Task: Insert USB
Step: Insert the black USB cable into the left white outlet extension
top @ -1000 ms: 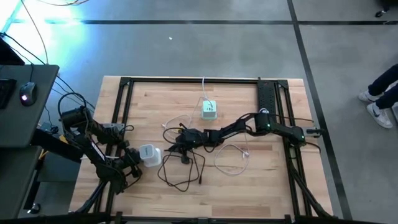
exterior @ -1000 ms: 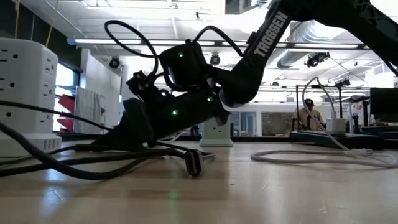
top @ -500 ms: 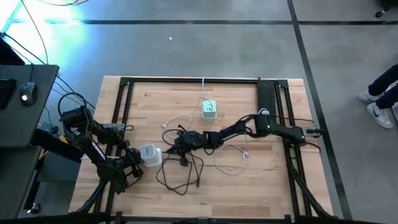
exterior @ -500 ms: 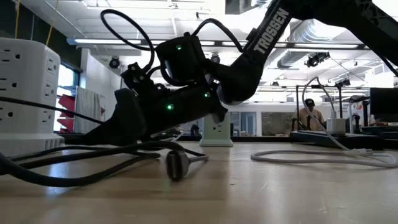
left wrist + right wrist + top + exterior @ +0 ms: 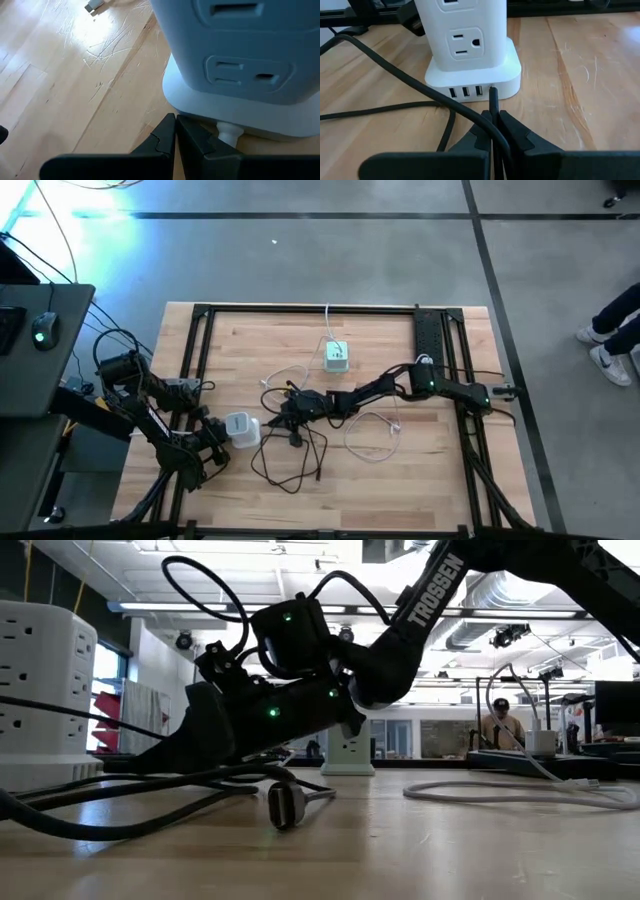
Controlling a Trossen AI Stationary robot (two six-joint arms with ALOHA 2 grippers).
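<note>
Your right claw [image 5: 493, 125] was squeezed shut on the USB plug [image 5: 493, 97], with the thin black tip poking out in front of its fingers. The tip pointed at the row of USB holes [image 5: 466, 92] at the bottom of the white power tower [image 5: 470, 45]. It sat just in front of them but was not in yet. A second before, that claw had slid a little closer to the tower and dragged the black cable [image 5: 395, 70] along the wooden surface [image 5: 560, 75]. After that, nothing moved. So I think the reaching part was done, and only the last small push into a hole was left. Your left claw [image 5: 175, 131] was shut too, with nothing in it, and waited right beside the foot of the same tower.
</note>
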